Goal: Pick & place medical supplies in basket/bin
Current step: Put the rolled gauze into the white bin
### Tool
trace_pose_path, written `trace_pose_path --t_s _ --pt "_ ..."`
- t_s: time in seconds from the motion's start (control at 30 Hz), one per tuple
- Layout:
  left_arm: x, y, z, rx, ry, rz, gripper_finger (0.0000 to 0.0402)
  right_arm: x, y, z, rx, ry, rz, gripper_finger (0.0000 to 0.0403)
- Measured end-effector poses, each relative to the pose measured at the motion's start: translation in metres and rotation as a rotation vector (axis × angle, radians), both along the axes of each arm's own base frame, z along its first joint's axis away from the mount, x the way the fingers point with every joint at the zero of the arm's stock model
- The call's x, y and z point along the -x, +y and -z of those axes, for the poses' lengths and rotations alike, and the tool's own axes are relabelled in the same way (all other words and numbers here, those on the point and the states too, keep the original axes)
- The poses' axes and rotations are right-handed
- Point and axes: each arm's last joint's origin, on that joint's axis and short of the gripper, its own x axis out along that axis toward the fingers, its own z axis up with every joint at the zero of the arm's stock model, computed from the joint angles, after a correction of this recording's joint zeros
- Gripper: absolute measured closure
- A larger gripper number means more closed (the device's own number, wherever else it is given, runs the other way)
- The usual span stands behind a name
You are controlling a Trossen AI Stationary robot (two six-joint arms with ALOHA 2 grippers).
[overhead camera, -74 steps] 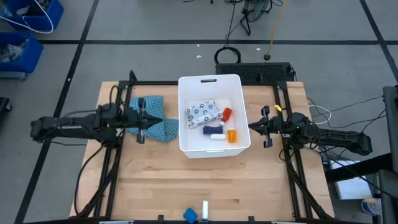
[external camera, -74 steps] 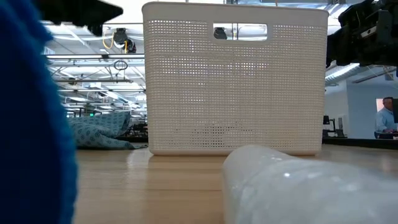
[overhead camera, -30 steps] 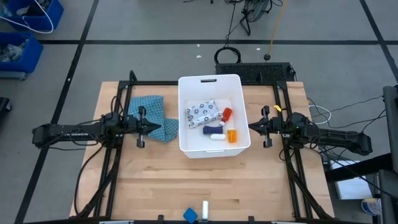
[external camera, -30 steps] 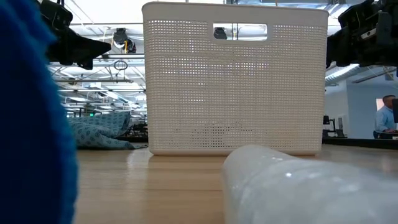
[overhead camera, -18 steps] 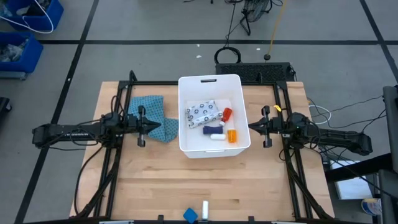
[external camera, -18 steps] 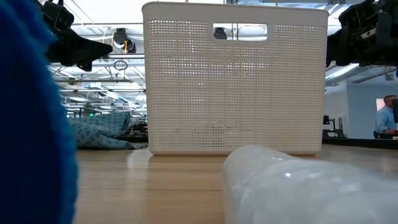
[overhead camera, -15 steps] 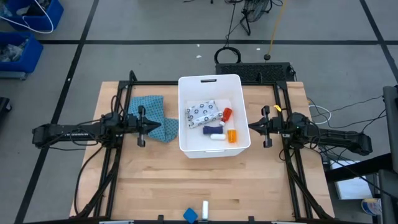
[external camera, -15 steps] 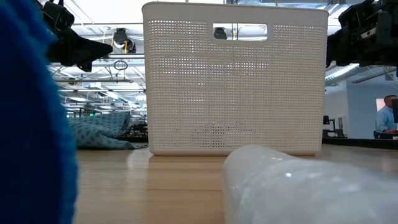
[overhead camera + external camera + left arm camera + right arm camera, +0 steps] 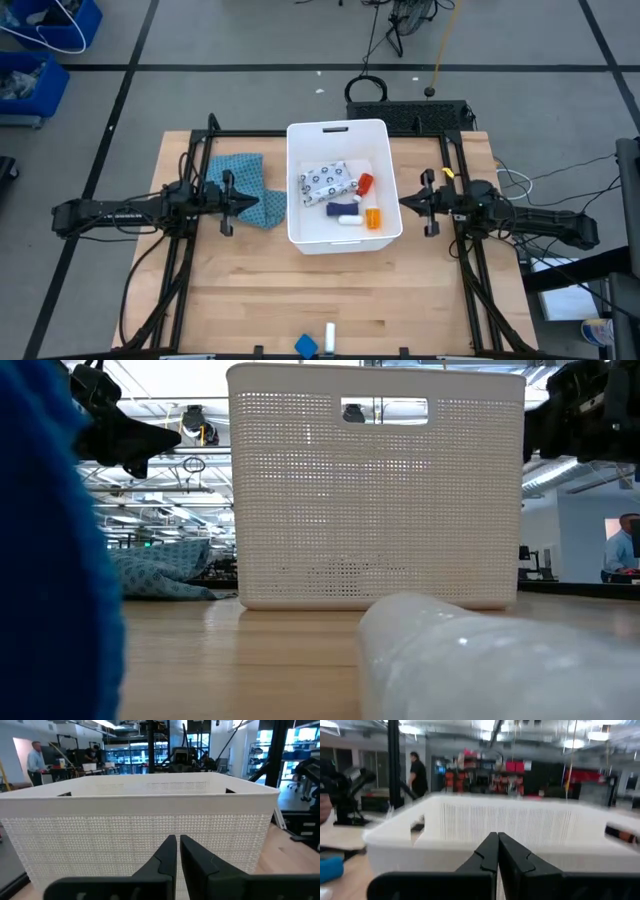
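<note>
From the low view you cannot see into the white basket [image 9: 375, 490]; its mesh wall hides the contents. A blurred blue piece [image 9: 50, 580] is cut off at that picture's edge, and a blurred white tube [image 9: 500, 660] fills its lower corner. In the right wrist view the basket [image 9: 520, 830] is blurred.

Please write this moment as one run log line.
left gripper: shut, empty | right gripper: shut, empty | white bin: holds supplies

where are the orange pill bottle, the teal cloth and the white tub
orange pill bottle [image 9: 373, 217], high view, middle of its body
teal cloth [image 9: 240, 172], high view, bare upper part
white tub [image 9: 337, 125], high view, far rim by the handle slot
</note>
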Motion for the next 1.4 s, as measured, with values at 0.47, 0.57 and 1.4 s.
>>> trace_pose_path --t_s 0.47,0.57,1.4 --pt "0.000 0.000 0.000 -0.013 0.000 -0.010 0.0373 0.003 0.017 -0.086 0.142 -0.054 -0.126 0.0403" --pt "0.000 0.000 0.000 -0.012 0.000 -0.014 0.0373 -0.004 0.024 -0.105 0.159 -0.041 -0.192 0.0403" --pt "0.000 0.000 0.000 -0.004 0.001 -0.015 0.0373 -0.179 0.134 -0.128 0.357 0.566 -0.405 0.0304"
